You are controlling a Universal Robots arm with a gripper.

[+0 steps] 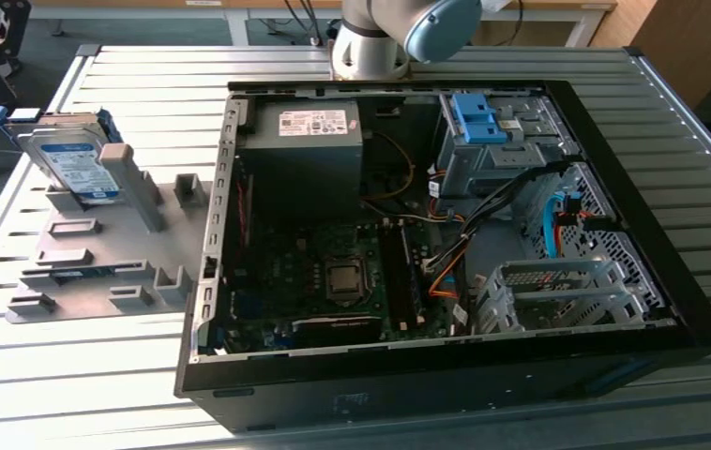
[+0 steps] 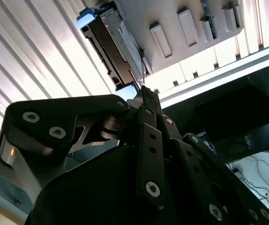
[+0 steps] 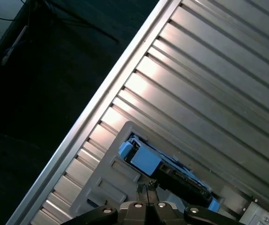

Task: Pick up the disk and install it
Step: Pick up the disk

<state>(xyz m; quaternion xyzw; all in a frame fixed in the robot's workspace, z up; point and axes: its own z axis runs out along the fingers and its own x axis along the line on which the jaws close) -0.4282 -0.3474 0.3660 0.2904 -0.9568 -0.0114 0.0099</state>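
My gripper (image 2: 143,91), fingers together, holds nothing; the disk (image 1: 78,167) leans in a grey rack (image 1: 105,281), exterior view's upper left.

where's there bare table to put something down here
Bare table lies between the grey holder and the near edge in the exterior view, and right of the computer case there. Crowded: the holder with the disk, and inside the case.

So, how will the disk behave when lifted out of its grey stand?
Probably stiff: the disk is a metal slab in a blue bracket. Likely heavy for its size. It leans in the grey stand, so a sideways push may tip it.
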